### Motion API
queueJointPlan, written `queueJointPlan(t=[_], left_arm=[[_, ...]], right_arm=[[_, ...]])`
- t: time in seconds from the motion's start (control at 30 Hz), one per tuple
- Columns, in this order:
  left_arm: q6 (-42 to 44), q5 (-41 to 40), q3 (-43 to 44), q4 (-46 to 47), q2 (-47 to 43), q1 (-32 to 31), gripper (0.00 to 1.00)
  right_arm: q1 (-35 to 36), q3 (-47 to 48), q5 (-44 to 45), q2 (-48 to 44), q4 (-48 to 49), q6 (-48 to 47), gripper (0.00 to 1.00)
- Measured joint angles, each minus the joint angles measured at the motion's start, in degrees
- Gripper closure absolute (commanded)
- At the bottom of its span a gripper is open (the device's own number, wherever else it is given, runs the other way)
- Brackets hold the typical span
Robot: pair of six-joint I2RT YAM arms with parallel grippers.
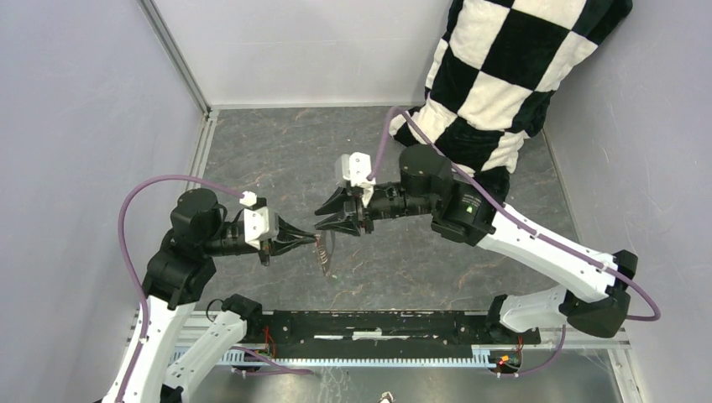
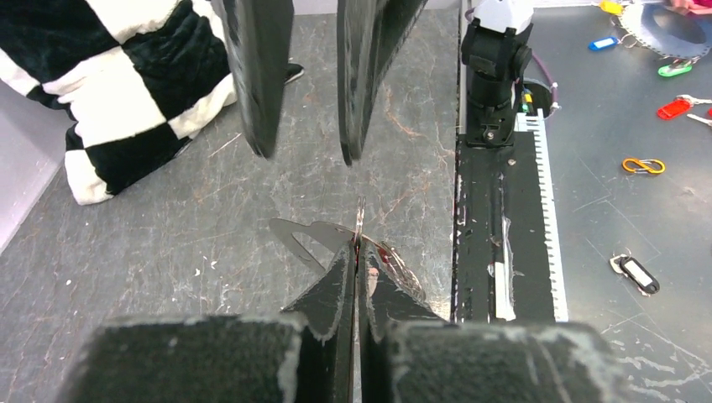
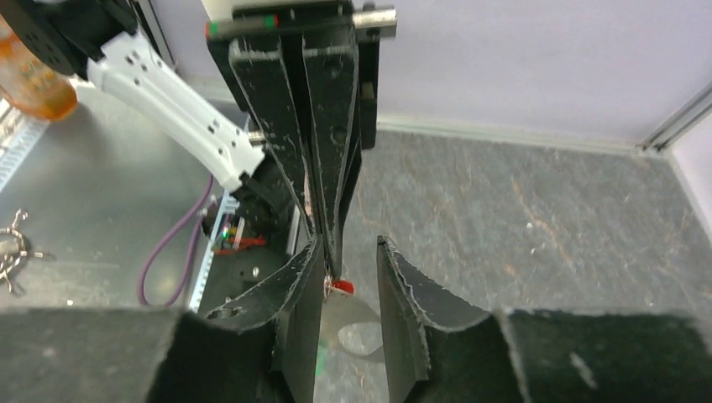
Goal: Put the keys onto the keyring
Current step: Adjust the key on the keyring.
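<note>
- Centre of the worktop (image 1: 277, 143): the two arms meet tip to tip above the dark, marbled surface, the left claw (image 1: 312, 238) pointing right and the right claw (image 1: 323, 218) pointing left.
- The left claw is pressed together, pinching the keyring (image 2: 359, 220) by its thin metal edge. The ring stands upright out of the fingertips and is held clear of the worktop.
- From above, the rest of the keyring hangs below the left claw's tips, dangling in the air between the two arms.
- The red key (image 3: 341, 287) shows as a small red head just beside the left claw's tips, low in the gap of the right claw. Whether it is threaded on the ring cannot be told.
- The right claw is spread. Its two black fingers (image 2: 260, 75) stand apart on either side of the line of the ring and grip nothing.
- A black-and-white checkered cloth (image 1: 504, 67) lies bunched at the far right corner of the worktop, well apart from both claws.
- Beyond the black rail (image 2: 495, 218) at the near edge, an orange carabiner (image 2: 643, 165) and a red tag (image 2: 676, 107) lie on a grey metal surface.
</note>
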Motion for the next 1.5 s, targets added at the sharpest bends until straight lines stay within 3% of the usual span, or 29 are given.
queueJointPlan(t=[0.17,0.3,0.63,1.5], left_arm=[[0.13,-0.87,0.00,-0.02,0.66,0.00,0.98],[0.42,-1.86,-0.02,-1.46,1.20,0.02,0.98],[1.05,-1.84,-0.02,-1.70,1.44,0.00,0.98],[4.63,-5.25,-1.25,-0.98,1.01,0.00,0.98]], right_arm=[[0.00,4.68,-0.02,4.07,-11.67,-5.09,0.70],[-0.04,5.55,-0.17,5.20,-15.10,-6.75,0.73],[-0.09,6.10,-0.46,5.46,-16.81,-7.21,0.65],[-0.33,11.80,-1.11,8.46,-21.05,-6.45,0.64]])
